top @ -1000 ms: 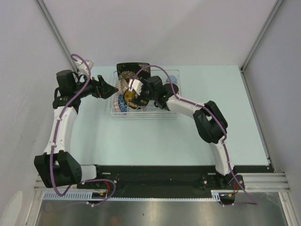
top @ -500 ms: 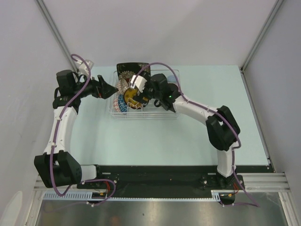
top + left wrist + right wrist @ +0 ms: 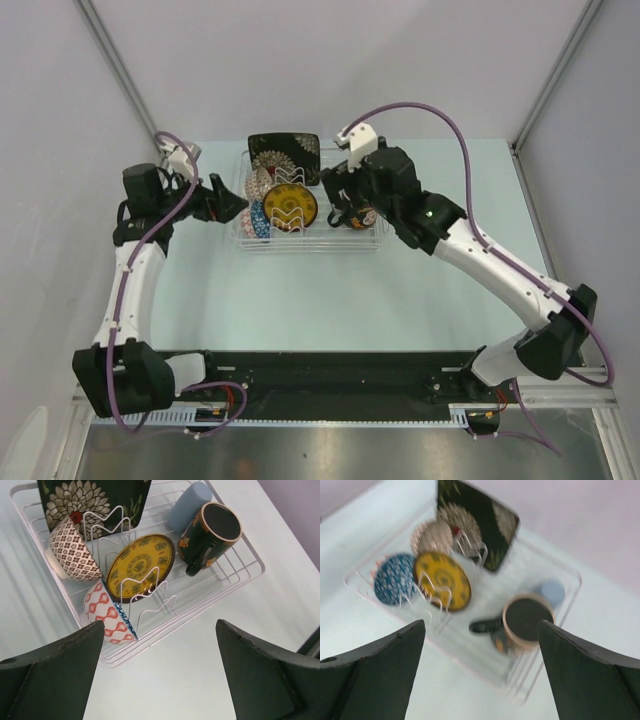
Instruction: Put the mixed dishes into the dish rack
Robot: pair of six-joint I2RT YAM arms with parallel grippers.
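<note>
The clear dish rack (image 3: 310, 246) holds all the dishes. In the left wrist view the black floral plate (image 3: 95, 500), beige lattice bowl (image 3: 72, 555), yellow saucer (image 3: 140, 566) and small blue-rimmed saucer (image 3: 107, 617) stand on edge in the dividers. The pale blue cup (image 3: 187, 507) and dark floral mug (image 3: 212, 532) lie at the right end of the rack (image 3: 145, 639). My left gripper (image 3: 160, 670) is open and empty, just outside the rack's left end (image 3: 235, 207). My right gripper (image 3: 480, 670) is open and empty, raised above the mug (image 3: 525, 617); its view is blurred.
The rack stands at the back of the pale green table (image 3: 330, 300). Grey walls close in the back and both sides. The right arm (image 3: 480, 255) stretches diagonally over the table's right half.
My right gripper has let go of the yellow saucer, which now stands in the dividers, and has risen and drawn back to the right. The left arm has barely moved.
</note>
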